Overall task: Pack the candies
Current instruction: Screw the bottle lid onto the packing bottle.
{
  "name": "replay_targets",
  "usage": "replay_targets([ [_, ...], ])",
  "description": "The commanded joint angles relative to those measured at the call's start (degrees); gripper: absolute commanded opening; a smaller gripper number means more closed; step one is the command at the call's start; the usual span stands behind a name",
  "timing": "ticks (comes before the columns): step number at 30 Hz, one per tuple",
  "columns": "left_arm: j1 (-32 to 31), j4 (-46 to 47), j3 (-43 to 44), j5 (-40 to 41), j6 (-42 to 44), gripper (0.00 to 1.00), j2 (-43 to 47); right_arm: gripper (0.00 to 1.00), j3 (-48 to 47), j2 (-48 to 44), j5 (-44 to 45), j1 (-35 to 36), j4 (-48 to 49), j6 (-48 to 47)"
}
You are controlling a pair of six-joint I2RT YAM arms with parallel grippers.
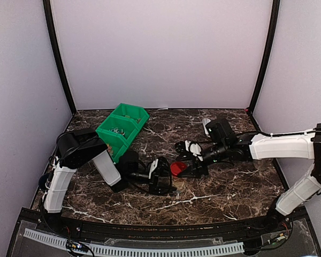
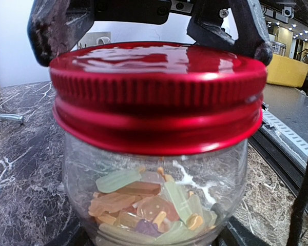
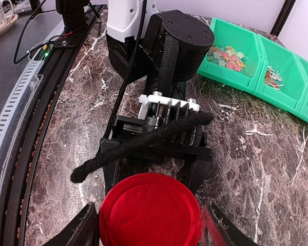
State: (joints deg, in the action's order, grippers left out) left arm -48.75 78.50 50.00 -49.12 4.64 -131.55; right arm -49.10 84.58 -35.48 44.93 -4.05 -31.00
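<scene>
Left tool (image 1: 171,172) pinches the breakable glass jar (image 2: 154,174) of tiny light candies (image 2: 149,205). Right tool (image 3: 151,230) sits around the bumpy-edged red lid (image 2: 156,97); I cannot tell if it squeezes.

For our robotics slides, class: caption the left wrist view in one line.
Clear glass jar of pastel candies, topped by a shiny red metal lid, brown marble table behind.
</scene>
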Motion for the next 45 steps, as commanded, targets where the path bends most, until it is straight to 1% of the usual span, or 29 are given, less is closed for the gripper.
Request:
replay_targets([
  [1, -0.3, -7.2, -0.4, 0.4, 0.1, 0.72, -2.0, 0.59, -1.8, 1.4, -1.0, -0.5, 0.6, 1.4],
  [4, -0.3, -7.4, -0.3, 3.6, 0.0, 0.72, -2.3, 0.58, -2.0, 1.6, 0.0, -0.5, 0.8, 2.3],
  [8, -0.3, -8.5, 0.1, 12.8, 0.2, 0.72, -2.3, 0.58, -1.2, 1.3, 4.4, -0.5, 3.3, 6.3],
  [11, -0.3, -8.2, 0.1, 18.0, 0.4, 0.71, -2.4, 0.57, 0.3, 0.5, 7.2, -0.5, 7.1, 10.4],
  [16, -0.3, -6.8, -0.6, 23.4, 0.3, 0.71, -2.2, 0.57, 4.1, -0.9, 12.2, -0.2, 14.8, 17.9],
  [18, -0.3, -6.6, -0.6, 24.6, 0.2, 0.71, -2.2, 0.57, 4.9, -0.7, 12.2, 0.2, 16.4, 18.3],
  [22, -0.4, -7.3, -0.1, 27.2, -0.2, 0.71, -2.2, 0.57, 4.5, 1.7, 22.1, 1.9, 18.5, 24.5],
  [24, -0.5, -8.2, 0.2, 29.0, -0.2, 0.71, -2.2, 0.58, 3.3, 3.4, 27.3, 3.3, 18.8, 28.3],
  [25, -0.5, -8.6, 0.4, 29.7, -0.2, 0.71, -2.3, 0.59, 2.4, 4.3, 31.3, 4.1, 18.9, 30.0],
  [28, -0.7, -10.4, 1.0, 31.7, 0.2, 0.72, -2.2, 0.61, 0.9, 6.1, 38.3, 6.6, 19.9, 33.8],
  [32, -1.0, -11.1, 1.2, 32.2, 0.6, 0.72, -2.2, 0.61, -0.9, 8.0, 45.2, 9.7, 19.9, 36.8],
  [35, -1.0, -10.9, 1.0, 31.3, 0.8, 0.71, -2.2, 0.64, -0.1, 7.2, 47.4, 10.2, 20.9, 37.1],
  [37, -1.0, -10.7, 0.9, 30.2, 1.1, 0.72, -2.3, 0.69, 0.3, 4.0, 48.1, 10.1, 20.5, 35.9],
  [40, -1.0, -10.0, 0.5, 28.2, 1.4, 0.71, -2.2, 0.77, -0.3, 1.1, 49.0, 9.9, 17.3, 32.9],
  [42, -1.0, -9.4, 0.2, 26.9, 1.6, 0.71, -2.0, 0.83, -0.5, -0.7, 47.8, 9.4, 14.9, 31.0],
  [45, -1.0, -8.4, -0.3, 24.5, 1.6, 0.71, -1.9, 0.89, 0.5, -3.4, 44.3, 7.8, 12.8, 28.6],
])
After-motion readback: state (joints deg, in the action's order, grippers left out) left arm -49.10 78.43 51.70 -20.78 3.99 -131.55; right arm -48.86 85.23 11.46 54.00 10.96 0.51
